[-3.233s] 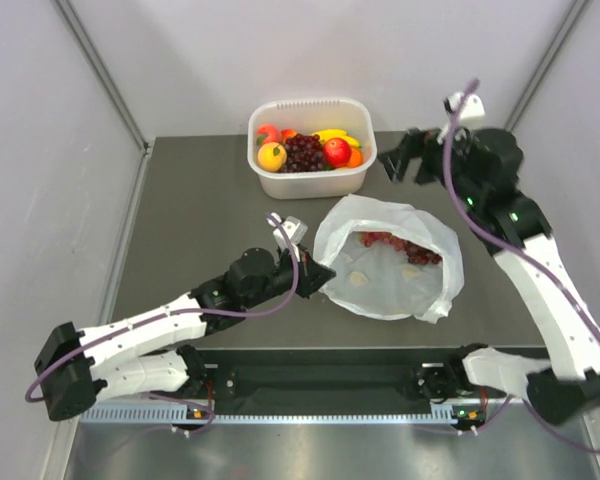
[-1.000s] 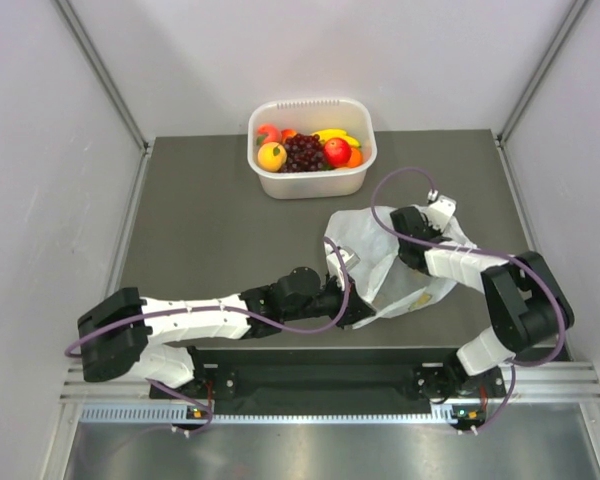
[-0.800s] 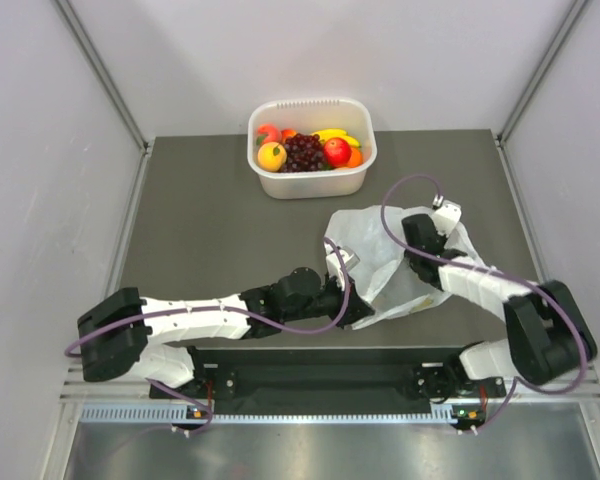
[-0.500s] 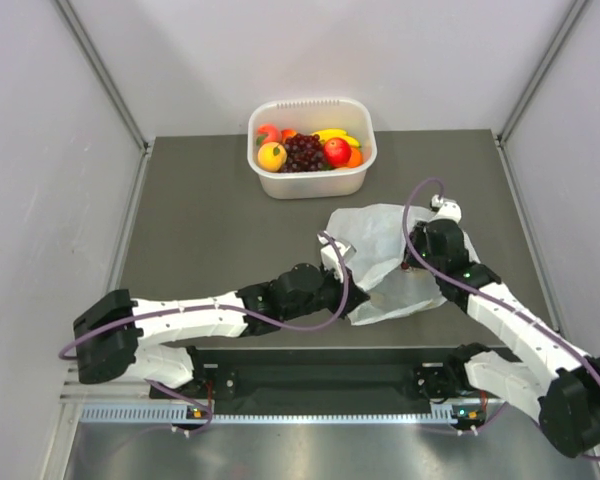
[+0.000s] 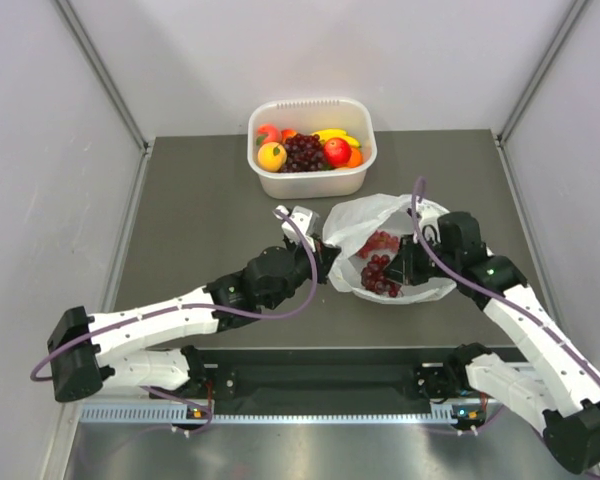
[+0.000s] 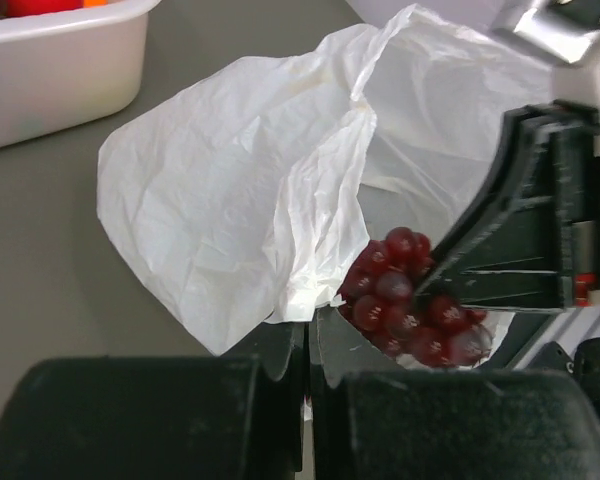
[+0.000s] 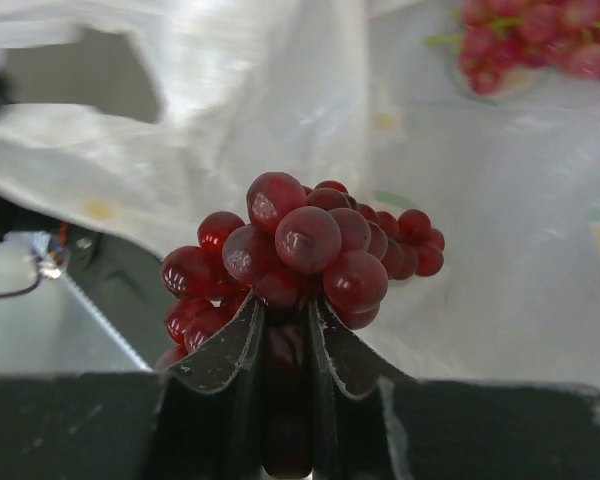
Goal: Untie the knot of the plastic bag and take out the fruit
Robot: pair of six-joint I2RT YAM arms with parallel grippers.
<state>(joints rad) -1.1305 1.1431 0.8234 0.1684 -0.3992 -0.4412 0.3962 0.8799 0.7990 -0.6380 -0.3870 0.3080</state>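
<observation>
Right end effector point(image 7: 285, 318), closed on a red grape bunch point(image 7: 300, 250), fingers pinching it from above at the stem side. In the top view this end effector point(image 5: 400, 272) and its bunch point(image 5: 378, 280) lie inside the outline of the plastic bag point(image 5: 365, 215). Whether the bunch is clear of the film cannot be told.

Left end effector point(image 6: 307, 338), shut on a fold of the bag's near rim point(image 6: 320, 230), with the white film bunched between its fingertips. From above it point(image 5: 325, 262) sits at the bag's left edge and appears to be holding the mouth open.

The bag rests on the bench point(image 5: 200, 200), near the arms and just in front of the white tub point(image 5: 312, 104). Its mouth gapes wide and no knot can be seen, so the untying step is judged complete.

Mixed fruit point(image 5: 305, 150) fills the tub: peach-coloured pieces, a red apple, a dark grape bunch and a banana. Unloading thus appears well advanced.

To be done: carry the gripped bunch to the tub, then fetch a second grape bunch point(image 7: 540, 40) lying deeper in the bag point(image 5: 382, 243). Nothing else shows in the bag, though folds may hide more.
</observation>
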